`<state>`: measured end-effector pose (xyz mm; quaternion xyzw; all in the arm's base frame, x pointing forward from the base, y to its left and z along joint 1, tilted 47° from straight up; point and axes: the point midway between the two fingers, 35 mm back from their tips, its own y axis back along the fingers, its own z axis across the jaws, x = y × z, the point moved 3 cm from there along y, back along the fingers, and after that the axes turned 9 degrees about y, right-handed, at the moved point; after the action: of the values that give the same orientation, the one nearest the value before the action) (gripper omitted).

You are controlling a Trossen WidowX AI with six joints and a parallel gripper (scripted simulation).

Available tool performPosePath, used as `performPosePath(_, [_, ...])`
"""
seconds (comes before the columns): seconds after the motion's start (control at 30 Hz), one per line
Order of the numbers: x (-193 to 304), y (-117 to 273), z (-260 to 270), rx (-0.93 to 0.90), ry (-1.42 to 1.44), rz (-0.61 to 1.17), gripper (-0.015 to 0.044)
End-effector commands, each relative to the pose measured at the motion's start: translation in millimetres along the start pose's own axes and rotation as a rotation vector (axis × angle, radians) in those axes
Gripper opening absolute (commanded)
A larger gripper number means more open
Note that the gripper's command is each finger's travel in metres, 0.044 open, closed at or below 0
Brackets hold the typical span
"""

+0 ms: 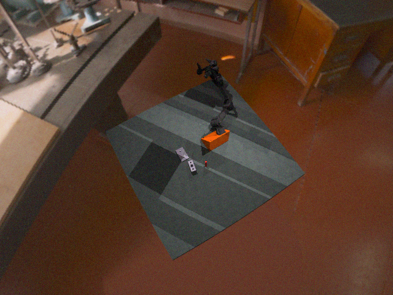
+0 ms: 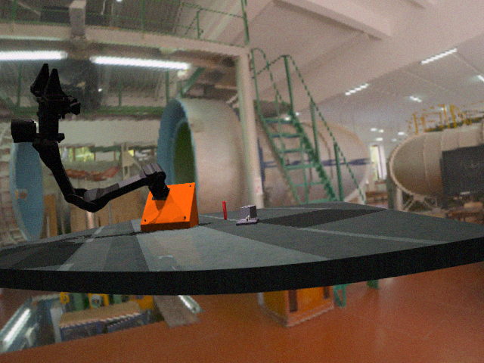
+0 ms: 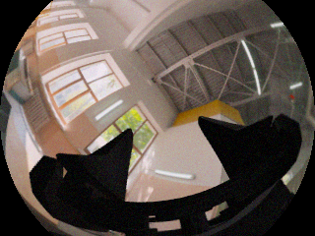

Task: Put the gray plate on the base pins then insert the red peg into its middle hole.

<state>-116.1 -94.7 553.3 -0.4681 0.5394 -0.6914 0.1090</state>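
Observation:
The light gray base [image 1: 182,153] [image 2: 241,223] lies flat on the table, with two small pins standing up from it. The gray plate [image 1: 193,170] [image 2: 249,212], a thick block with a row of three holes on top, stands on the table beside one end of the base, not on the pins. The red peg [image 1: 206,163] [image 2: 224,209] stands upright on the table, a short way from the plate. My gripper [image 1: 202,61] [image 2: 50,66] [image 3: 165,126] is open and empty. It points upward, high up and far from all three parts, which the wrist view does not show.
The orange wedge-shaped mount [image 1: 217,141] [image 2: 168,211] carries the arm's base and stands between the raised arm and the parts. The gray patterned table [image 1: 196,203] [image 2: 273,273] ends in open edges, and the gripper is out past one corner of it.

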Motion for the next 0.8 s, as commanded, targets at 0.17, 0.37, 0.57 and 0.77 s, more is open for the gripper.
performPosePath(0.17, [-33.7, -26.7, 9.0, -0.031, -0.139, -0.111, 0.0440])
performPosePath(0.37, [-104.3, -76.8, 25.2, -0.137, -0.307, -0.330, 0.0440])
performPosePath(0.57, [-174.0, -107.0, 36.7, -0.242, -0.444, -0.521, 0.0440])
performPosePath(0.77, [-249.8, -127.8, 54.3, -0.437, -0.551, -0.694, 0.0440])
